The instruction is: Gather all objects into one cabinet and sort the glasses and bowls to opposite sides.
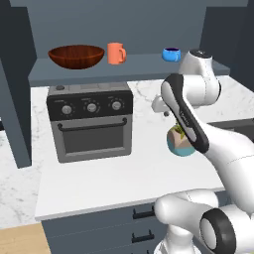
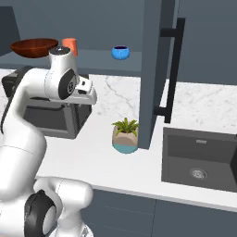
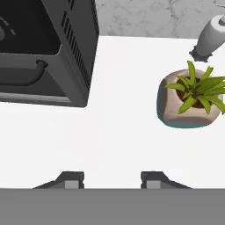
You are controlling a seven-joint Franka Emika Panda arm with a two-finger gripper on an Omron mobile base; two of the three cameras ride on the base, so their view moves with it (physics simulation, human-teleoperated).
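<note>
The white marble-patterned bench (image 1: 99, 183) is carrying a boxy grey countertop oven (image 1: 91, 120) with three round knobs, and a small green plant in a beige and teal pot (image 2: 125, 136) is standing on it to the oven's right, well apart. Above the bench, the open-doored dark slate-blue cabinet shelf (image 1: 129, 68) is holding the wide glossy reddish-brown bowl (image 1: 76, 56) at its left, the orange handled mug (image 1: 116, 53) just beside the bowl, and one small bright-blue cup (image 1: 171, 54) further right, apart from the mug. The white arm's gripper (image 3: 110, 179) is hovering over bare bench between oven and plant, its jaws standing parted and holding nothing.
</note>
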